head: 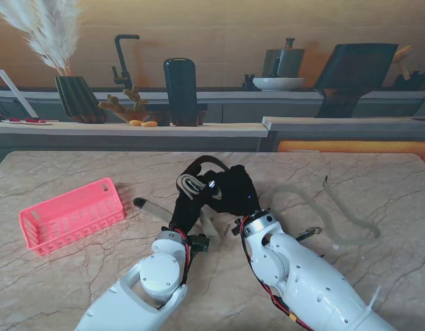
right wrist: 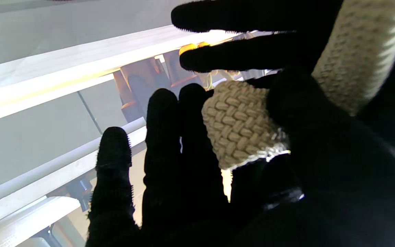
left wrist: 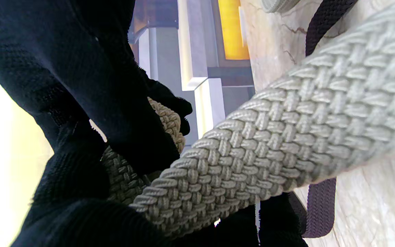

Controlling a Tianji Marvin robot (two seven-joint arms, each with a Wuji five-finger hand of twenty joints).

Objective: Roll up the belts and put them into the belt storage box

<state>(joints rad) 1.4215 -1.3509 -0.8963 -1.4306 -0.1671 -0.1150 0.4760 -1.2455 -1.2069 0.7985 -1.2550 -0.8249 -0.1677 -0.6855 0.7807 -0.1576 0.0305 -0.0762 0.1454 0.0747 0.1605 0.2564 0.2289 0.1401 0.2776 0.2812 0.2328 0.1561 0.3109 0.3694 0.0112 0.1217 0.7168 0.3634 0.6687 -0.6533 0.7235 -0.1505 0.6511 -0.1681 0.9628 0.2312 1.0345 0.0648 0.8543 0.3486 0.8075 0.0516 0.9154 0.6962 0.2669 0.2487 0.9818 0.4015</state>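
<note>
Beige braided belt [head: 193, 185] partly rolled, held up off the table between both gloved hands at table centre; its weave fills the left wrist view [left wrist: 286, 137] and its cut end with a pale metallic-looking edge shows in the right wrist view [right wrist: 242, 127]. Left hand [head: 188, 207] in black glove, fingers curled round the small coil [left wrist: 170, 120], pinching it. Right hand [head: 233, 189] also black-gloved, closed against the same belt; in its wrist view some fingers [right wrist: 163, 137] stand straight and close together next to the belt end while others wrap it. Loose tail of a pale belt [head: 322, 214] snakes over the table to the right, lying flat; cannot tell if it is the same strap. A dark belt [left wrist: 321, 206] lies on the table just beside the beige one; dark loops also show behind the hands in the stand view. Pink plastic storage box [head: 71, 214], slotted walls, sits on the left of the table, well apart from the hands, no belt visible inside. Table [head: 377, 179] is beige marble-look with brown veins. Behind it a long grey counter ledge with pampas grass in a dark ribbed vase [head: 78, 96], a black faucet [head: 122, 58], a tall dark rounded block [head: 180, 89], a white bowl [head: 277, 83] and a black angled stand [head: 353, 69]; wall is warm wood tone. No readable writing or logos anywhere.
</note>
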